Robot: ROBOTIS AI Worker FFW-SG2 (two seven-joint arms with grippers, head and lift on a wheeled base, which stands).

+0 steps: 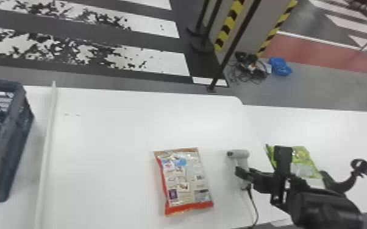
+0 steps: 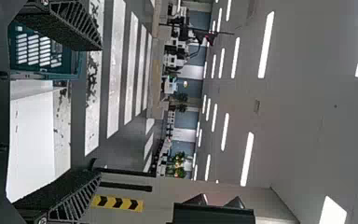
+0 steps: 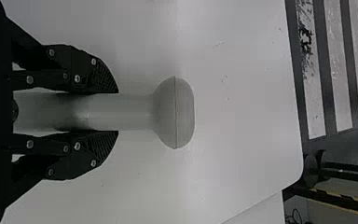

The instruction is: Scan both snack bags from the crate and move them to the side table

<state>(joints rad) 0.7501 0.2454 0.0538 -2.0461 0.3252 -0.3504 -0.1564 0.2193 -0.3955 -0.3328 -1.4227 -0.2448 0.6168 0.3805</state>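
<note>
In the head view we see the first snack bag [image 1: 186, 181], silver with red border, which lies flat on the main desk [image 1: 112, 143], to the left of the scanner and apart from it. The right end effector [image 1: 242, 174] is at the grey scanner [image 1: 238, 153]. In the right wrist view, we see that this end effector [image 3: 116, 112] pinches the scanner's handle between its two fingers, and the scanner's head is beyond the fingertips. If the scanner touches the desk, we cannot tell. A black cable [image 1: 254, 204] goes from its lower end toward the near edge of the desk. The second snack bag, the green one [image 1: 303, 155], is on the side desk [image 1: 341, 131] at the right, and the right arm [image 1: 323, 207] covers one part of it. At the left side we see the dark crate [image 1: 16, 131], beyond a raised strip [image 1: 46, 143]. The left end effector [image 2: 99, 111] has its two fingers spread wide, with nothing between them. On the floor behind the desks, we see a blue bundle [image 1: 279, 66] beside tangled cables [image 1: 250, 67].
</note>
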